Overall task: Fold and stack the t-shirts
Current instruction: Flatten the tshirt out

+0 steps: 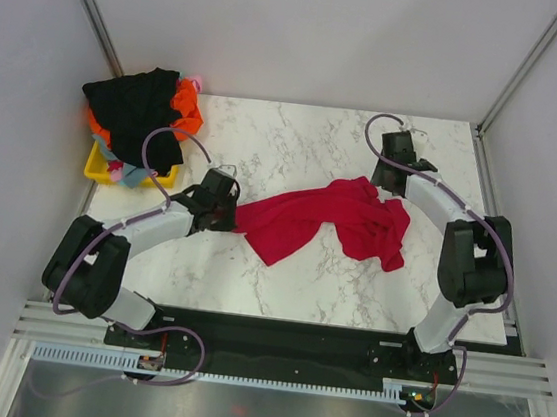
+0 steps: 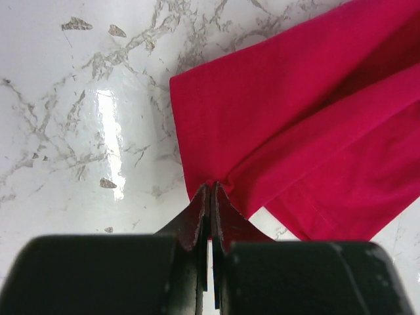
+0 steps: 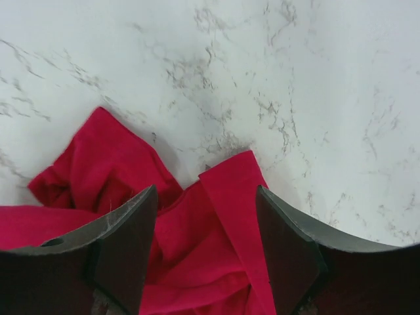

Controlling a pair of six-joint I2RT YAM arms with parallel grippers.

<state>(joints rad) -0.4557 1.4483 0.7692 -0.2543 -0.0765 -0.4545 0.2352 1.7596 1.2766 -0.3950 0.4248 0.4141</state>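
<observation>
A crimson red t-shirt (image 1: 328,219) lies crumpled across the middle of the marble table. My left gripper (image 1: 230,213) is shut on its left edge; in the left wrist view the closed fingertips (image 2: 211,187) pinch the cloth (image 2: 295,118) right at the table surface. My right gripper (image 1: 387,184) is open over the shirt's far right part; in the right wrist view its fingers (image 3: 207,197) straddle a folded flap of red cloth (image 3: 203,262) without gripping it. A heap of other shirts, black (image 1: 135,102), orange (image 1: 184,107), pink (image 1: 196,82) and light blue (image 1: 131,174), sits at the far left.
A small yellow bin (image 1: 102,163) stands under the heap at the table's far left corner. Grey walls close in the table's left, far and right sides. The arms' black base rail (image 1: 274,334) runs along the near edge.
</observation>
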